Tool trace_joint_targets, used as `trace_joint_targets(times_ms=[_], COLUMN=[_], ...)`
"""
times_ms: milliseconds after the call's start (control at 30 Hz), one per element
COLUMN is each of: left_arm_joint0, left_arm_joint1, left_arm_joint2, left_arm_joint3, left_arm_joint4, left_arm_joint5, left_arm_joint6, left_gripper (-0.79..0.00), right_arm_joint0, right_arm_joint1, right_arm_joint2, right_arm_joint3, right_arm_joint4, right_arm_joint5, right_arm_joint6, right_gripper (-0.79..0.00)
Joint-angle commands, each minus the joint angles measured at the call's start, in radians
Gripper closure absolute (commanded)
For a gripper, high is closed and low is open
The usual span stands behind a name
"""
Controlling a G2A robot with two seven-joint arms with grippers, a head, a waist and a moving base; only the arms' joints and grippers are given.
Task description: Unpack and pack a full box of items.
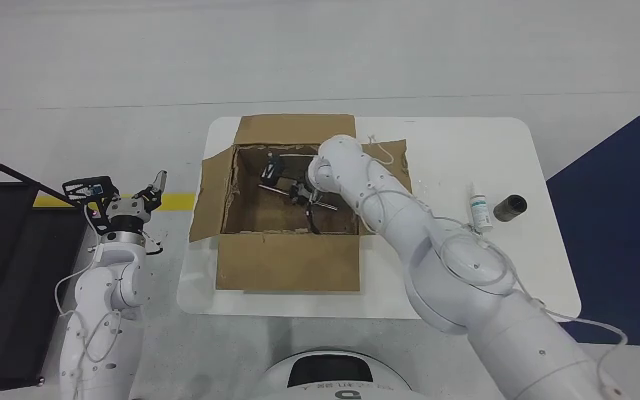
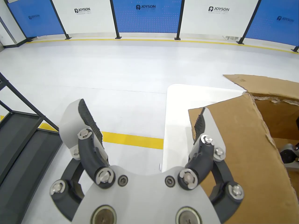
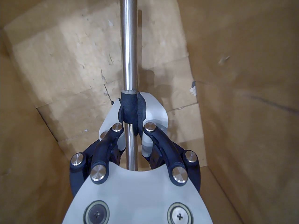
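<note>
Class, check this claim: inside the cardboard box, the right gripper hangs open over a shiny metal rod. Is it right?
Not quite. The right gripper is not open: it is shut on the shiny metal rod, inside the cardboard box, as the right wrist view shows.

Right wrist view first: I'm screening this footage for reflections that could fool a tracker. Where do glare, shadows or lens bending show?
Right wrist view: bright streaks run along the shiny steel rod, which throws a thin shadow on the brown cardboard box floor; left wrist view: the blue and white fence panels bow in an arc; top view: even light, box interior shaded.
</note>
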Motion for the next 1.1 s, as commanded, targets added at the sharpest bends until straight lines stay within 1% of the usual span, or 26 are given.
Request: trace_joint_targets(times_ms=[0, 100, 233, 333, 433, 533, 633, 700, 767, 800, 867, 933, 967, 1000, 1067], left_arm_joint0=[0.000, 0.000, 0.000, 0.000, 0.000, 0.000, 0.000, 0.000, 0.000, 0.000, 0.000, 0.000, 0.000, 0.000, 0.000], left_arm_joint1=[0.000, 0.000, 0.000, 0.000, 0.000, 0.000, 0.000, 0.000, 0.000, 0.000, 0.000, 0.000, 0.000, 0.000, 0.000], left_arm_joint2=[0.000, 0.000, 0.000, 0.000, 0.000, 0.000, 0.000, 0.000, 0.000, 0.000, 0.000, 0.000, 0.000, 0.000, 0.000], left_arm_joint3=[0.000, 0.000, 0.000, 0.000, 0.000, 0.000, 0.000, 0.000, 0.000, 0.000, 0.000, 0.000, 0.000, 0.000, 0.000], left_arm_joint4=[0.000, 0.000, 0.000, 0.000, 0.000, 0.000, 0.000, 0.000, 0.000, 0.000, 0.000, 0.000, 0.000, 0.000, 0.000], left_arm_joint5=[0.000, 0.000, 0.000, 0.000, 0.000, 0.000, 0.000, 0.000, 0.000, 0.000, 0.000, 0.000, 0.000, 0.000, 0.000], left_arm_joint6=[0.000, 0.000, 0.000, 0.000, 0.000, 0.000, 0.000, 0.000, 0.000, 0.000, 0.000, 0.000, 0.000, 0.000, 0.000], left_gripper=[-0.785, -0.785, -0.785, -0.785, -0.785, -0.785, -0.785, -0.785, -0.785, -0.785, -0.785, -0.785, -0.785, -0.785, -0.785], right_arm_joint0=[0.006, 0.007, -0.005, -0.025, -0.061, -0.143, -0.287, -0.416, -0.564, -0.621, -0.719, -0.799, -0.823, -0.868, -0.931], right_arm_joint1=[0.010, 0.028, 0.061, 0.097, 0.146, 0.224, 0.320, 0.381, 0.437, 0.455, 0.482, 0.501, 0.506, 0.516, 0.528], right_arm_joint2=[0.004, 0.010, 0.024, 0.043, 0.075, 0.141, 0.259, 0.360, 0.477, 0.523, 0.601, 0.658, 0.675, 0.708, 0.751], right_arm_joint3=[-0.013, -0.044, -0.120, -0.218, -0.348, -0.578, -0.883, -1.098, -1.316, -1.389, -1.503, -1.580, -1.601, -1.627, -1.655], right_arm_joint4=[-0.014, -0.037, -0.073, -0.109, -0.157, -0.236, -0.328, -0.387, -0.440, -0.460, -0.514, -0.573, -0.592, -0.629, -0.686], right_arm_joint5=[-0.006, 0.000, 0.044, 0.095, 0.150, 0.207, 0.233, 0.210, 0.154, 0.129, 0.110, 0.109, 0.111, 0.123, 0.147], right_arm_joint6=[-0.027, -0.053, -0.062, -0.058, -0.058, -0.050, 0.018, 0.077, 0.100, 0.087, 0.016, -0.104, -0.154, -0.248, -0.385], right_gripper=[0.000, 0.000, 0.000, 0.000, 0.000, 0.000, 0.000, 0.000, 0.000, 0.000, 0.000, 0.000, 0.000, 0.000, 0.000])
